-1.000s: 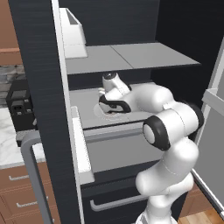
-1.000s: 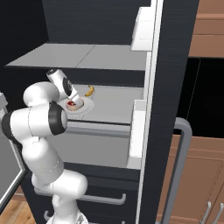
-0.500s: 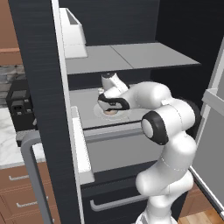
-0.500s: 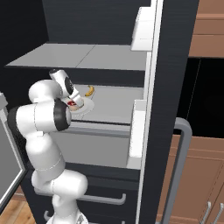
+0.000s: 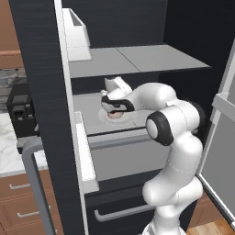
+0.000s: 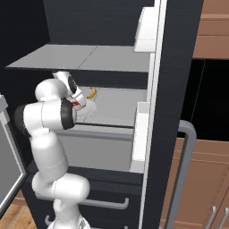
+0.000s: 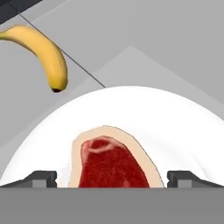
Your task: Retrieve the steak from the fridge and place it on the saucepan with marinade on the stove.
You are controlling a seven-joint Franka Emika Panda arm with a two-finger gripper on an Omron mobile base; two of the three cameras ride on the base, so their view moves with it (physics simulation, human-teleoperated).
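Steak: you have the small flat red raw steak (image 7: 109, 164) lying on a white round plate (image 7: 175, 127) on the fridge's grey shelf (image 5: 92, 103).
Hand: the hand (image 7: 112, 179) is fully open, empty, straddling it for a grasp.
Banana: the yellow banana (image 7: 48, 54) lies apart.

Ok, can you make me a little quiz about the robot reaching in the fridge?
1. True or false: the end effector is open, one tip on each side of the steak.
2. What does the steak lie on?
A. a white plate
B. a bare shelf
C. a pan
3. Which yellow fruit lies on the shelf beside the plate?

Key: 1 true; 2 A; 3 banana.
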